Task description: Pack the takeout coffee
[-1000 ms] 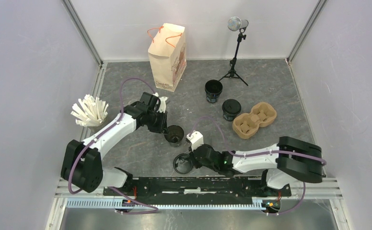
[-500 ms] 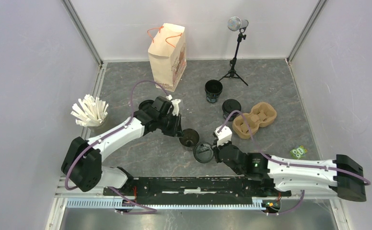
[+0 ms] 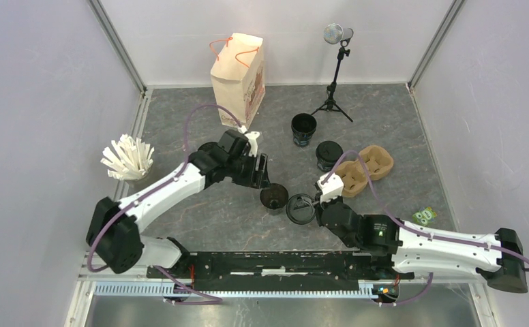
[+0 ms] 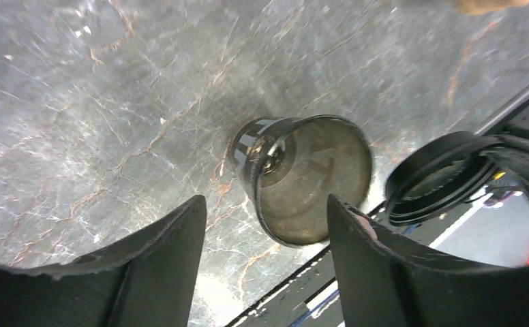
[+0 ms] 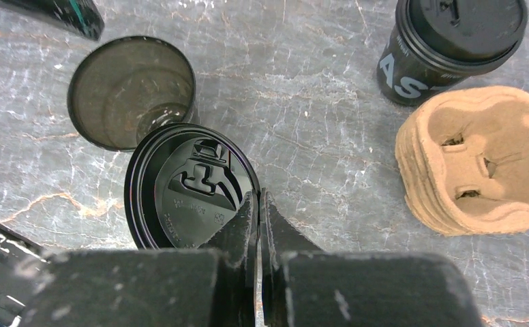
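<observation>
Cup [image 3: 274,197]: upright, lidless, in the middle of the counter [image 3: 200,211], just left of the lid [image 3: 300,208].
Left fingers [image 4: 159,252]: you have them spread apart, just clear of that cup.
Right fingers [image 5: 243,228]: yours are clamped on the lid's rim.
Carrier [image 3: 361,170]: right of both.

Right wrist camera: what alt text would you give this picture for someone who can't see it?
The right gripper pinches the rim of a round black lid beside an open, empty black cup. At upper right stands a lidded cup, with a brown pulp carrier below it, all on a grey marbled table.
</observation>
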{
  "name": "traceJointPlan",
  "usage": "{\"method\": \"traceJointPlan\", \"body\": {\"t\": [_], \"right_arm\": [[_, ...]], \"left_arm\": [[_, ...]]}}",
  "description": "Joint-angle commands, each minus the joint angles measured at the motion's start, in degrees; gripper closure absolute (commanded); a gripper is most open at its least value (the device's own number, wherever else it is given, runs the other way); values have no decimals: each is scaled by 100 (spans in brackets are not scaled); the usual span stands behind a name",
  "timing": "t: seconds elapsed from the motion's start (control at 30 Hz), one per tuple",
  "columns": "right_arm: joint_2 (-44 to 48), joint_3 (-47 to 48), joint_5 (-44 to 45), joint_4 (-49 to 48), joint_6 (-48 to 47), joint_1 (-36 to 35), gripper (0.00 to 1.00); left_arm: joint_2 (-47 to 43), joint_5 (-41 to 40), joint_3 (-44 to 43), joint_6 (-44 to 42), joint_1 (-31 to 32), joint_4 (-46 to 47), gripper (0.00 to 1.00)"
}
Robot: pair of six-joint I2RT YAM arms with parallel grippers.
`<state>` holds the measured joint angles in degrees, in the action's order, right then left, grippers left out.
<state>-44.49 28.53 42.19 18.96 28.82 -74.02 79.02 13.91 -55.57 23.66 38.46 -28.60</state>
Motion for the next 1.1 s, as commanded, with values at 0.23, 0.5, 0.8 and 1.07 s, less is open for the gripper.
{"method": "traceJointPlan", "body": {"t": [0.23, 0.5, 0.8, 1.07], "right_arm": [[303, 729, -71, -374, -435, 10, 100], [-66, 1155, -234, -827, -589, 9, 100], [-266, 1216, -297, -1026, -607, 10, 100], [-247, 987, -450, -1635, -836, 11, 91]], "left_arm": [[-1035, 632, -1130, -1465, 328, -456, 33], [-738, -233, -1469, -2178, 1356, -783, 34], [-516, -1154, -1487, -2312, 1651, -796, 45], [-512, -1213, -1443, -2218, 1691, -732, 85]]}}
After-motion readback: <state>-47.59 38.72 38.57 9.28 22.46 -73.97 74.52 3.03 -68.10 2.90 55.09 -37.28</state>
